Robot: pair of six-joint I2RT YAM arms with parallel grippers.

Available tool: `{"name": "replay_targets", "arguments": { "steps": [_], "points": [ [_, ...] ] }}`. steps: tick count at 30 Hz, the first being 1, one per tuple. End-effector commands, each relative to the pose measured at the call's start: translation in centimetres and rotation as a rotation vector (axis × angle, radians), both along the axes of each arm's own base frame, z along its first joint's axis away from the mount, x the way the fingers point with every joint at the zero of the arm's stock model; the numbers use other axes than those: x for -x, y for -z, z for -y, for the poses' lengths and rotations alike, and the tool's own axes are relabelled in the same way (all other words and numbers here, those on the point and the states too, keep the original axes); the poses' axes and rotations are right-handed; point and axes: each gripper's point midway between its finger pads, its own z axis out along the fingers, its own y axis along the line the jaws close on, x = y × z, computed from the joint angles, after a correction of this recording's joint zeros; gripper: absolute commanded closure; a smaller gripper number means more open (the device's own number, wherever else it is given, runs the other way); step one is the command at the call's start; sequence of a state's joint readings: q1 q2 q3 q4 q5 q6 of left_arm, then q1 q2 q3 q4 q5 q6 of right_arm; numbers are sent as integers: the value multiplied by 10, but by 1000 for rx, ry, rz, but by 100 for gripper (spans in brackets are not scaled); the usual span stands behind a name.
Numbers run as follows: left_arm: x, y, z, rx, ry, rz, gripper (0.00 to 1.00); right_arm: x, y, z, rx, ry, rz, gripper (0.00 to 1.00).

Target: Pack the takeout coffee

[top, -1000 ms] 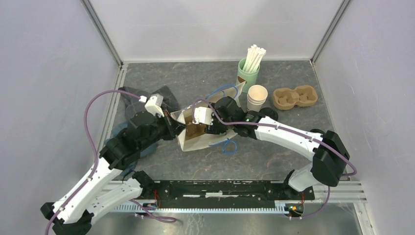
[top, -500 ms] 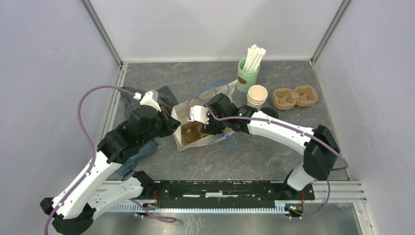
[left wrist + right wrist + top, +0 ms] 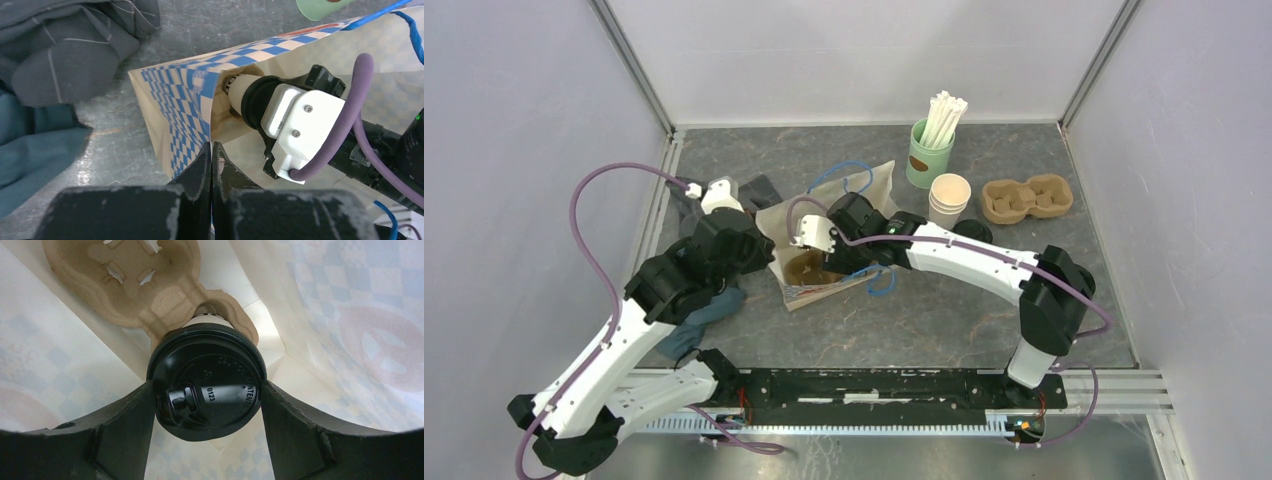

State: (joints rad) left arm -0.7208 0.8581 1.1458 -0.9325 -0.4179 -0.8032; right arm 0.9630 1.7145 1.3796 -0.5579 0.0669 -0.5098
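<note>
Covering the enclosure floor, the worktop [image 3: 984,320] is a grey, mottled, stone-look sheet. Pale matte walls [image 3: 854,60] close three sides.

Materials: the paper bag [image 3: 175,100] is cream with a blue checker print and blue cord handles. It stands upright at centre. A rumpled dark grey cloth [image 3: 65,45] and a teal cloth [image 3: 30,150] lie to its left.

Left pincer [image 3: 212,150]: fingers pressed together on the bag's mouth edge.

Right pincer [image 3: 207,390]: reaches inside the bag, with both fingers clamped against the round black lid of the lidded cup [image 3: 207,375]. The cup's white wall sits in a pocket of a moulded brown pulp carrier [image 3: 125,285] lying in the bag.

At the rear right, well apart from the bag:
- A green cup [image 3: 929,155] holds upright white straws [image 3: 944,110].
- A stack of white cups [image 3: 949,197] stands just beside it, open and unlidded.
- A black lid [image 3: 972,230] is near the stack, partly behind the right arm.
- A second pulp carrier [image 3: 1027,197] has no cups in it.
</note>
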Motion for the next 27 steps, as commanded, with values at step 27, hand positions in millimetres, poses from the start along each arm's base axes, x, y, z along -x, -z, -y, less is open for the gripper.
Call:
{"name": "replay_targets", "arguments": {
  "steps": [27],
  "points": [
    [-15, -41, -20, -86, -48, 147, 98, 13, 40, 9, 163, 117, -156, 15]
  ]
}}
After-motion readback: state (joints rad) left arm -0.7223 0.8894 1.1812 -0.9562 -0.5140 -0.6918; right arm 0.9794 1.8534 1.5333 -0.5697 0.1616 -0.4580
